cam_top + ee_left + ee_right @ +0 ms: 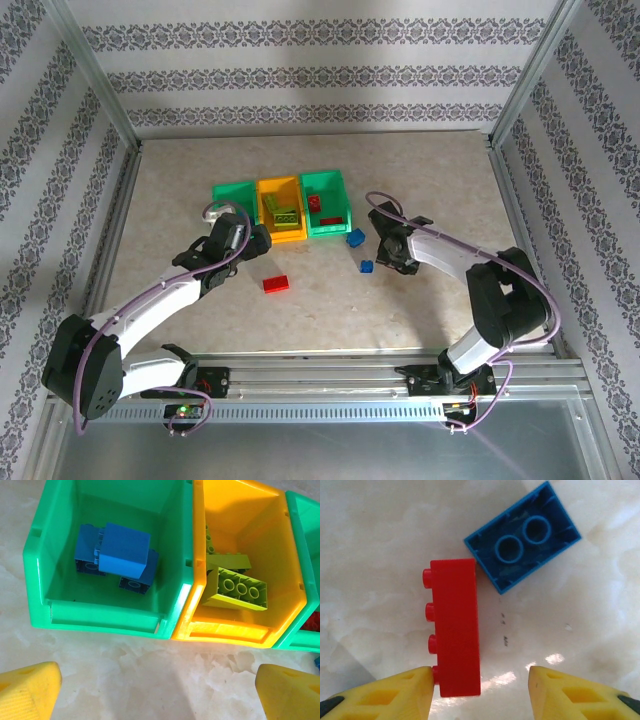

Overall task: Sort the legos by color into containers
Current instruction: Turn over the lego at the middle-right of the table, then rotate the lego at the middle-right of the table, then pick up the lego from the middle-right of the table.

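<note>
1. The left green bin starts the row of three bins set side by side. It holds the blue bricks piled together, so I judge it to be blue's home.
2. The left gripper hangs just in front of that bin. Its yellow fingers are spread wide with only bare table between them, which reads as a hand free for the next pick.
3. The orange-yellow bin in the middle holds the lime bricks, one lying with its hollow underside showing near the front wall.
4. A loose red brick lies on open table nearer the arms, well apart from the bins and not yet sorted.
5. The right green bin closes the row and has red pieces in it, so red belongs there.
6. A far blue brick lies just in front of that bin. A near blue brick lies beside the right arm's wrist, and both are unsorted.
7. The right gripper is partly spread, straddling the end of a second red brick that lies on its side.
   - One finger touches the brick and the other finger stands apart, so nothing is pinched yet.
   - It looks lined up to close across the brick's narrow width.
   - An upturned blue brick lies just beside the far end; I cannot tell whether they touch.
8. The table is a pale, marbled beige slab. Walls papered in grey ornamental stripes enclose it behind metal frame posts.
</note>
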Controlling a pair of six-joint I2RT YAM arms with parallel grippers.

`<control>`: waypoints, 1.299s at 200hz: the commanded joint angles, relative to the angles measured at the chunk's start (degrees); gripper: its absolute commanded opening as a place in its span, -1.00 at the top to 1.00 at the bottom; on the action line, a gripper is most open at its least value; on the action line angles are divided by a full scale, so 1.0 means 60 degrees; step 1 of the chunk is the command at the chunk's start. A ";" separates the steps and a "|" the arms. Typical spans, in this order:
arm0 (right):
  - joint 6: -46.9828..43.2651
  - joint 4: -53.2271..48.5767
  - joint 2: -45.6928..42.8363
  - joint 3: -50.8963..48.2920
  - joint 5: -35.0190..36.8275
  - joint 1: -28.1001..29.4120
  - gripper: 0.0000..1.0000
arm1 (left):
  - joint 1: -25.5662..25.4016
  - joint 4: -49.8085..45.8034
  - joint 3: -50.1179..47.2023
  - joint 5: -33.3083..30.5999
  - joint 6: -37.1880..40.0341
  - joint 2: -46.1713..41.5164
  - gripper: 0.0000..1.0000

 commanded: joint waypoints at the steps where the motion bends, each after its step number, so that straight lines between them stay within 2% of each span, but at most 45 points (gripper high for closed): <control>1: -0.0155 0.0123 0.0353 0.0293 -0.0076 -0.0115 -0.03 | 0.0121 0.0062 0.0196 0.0006 -0.0151 0.0033 -0.99; 65: -0.0187 0.0386 0.0915 0.0363 -0.0169 -0.0118 0.04 | 0.0124 -0.0028 0.0118 -0.0071 -0.0145 -0.0079 -0.99; 115: -0.0603 0.0575 0.1250 0.0628 -0.0320 -0.0111 -0.05 | 0.0128 -0.0057 0.0078 -0.0060 -0.0178 -0.0086 -0.99; 188: -0.0865 0.0513 0.1412 0.1190 -0.0592 0.0404 0.05 | 0.0127 -0.0070 0.0089 -0.0009 -0.0223 0.0007 -0.99; 260: -0.1112 0.0418 0.1763 0.1388 -0.0436 0.0029 -0.01 | 0.0124 -0.0061 0.0076 -0.0042 -0.0231 0.0007 -0.99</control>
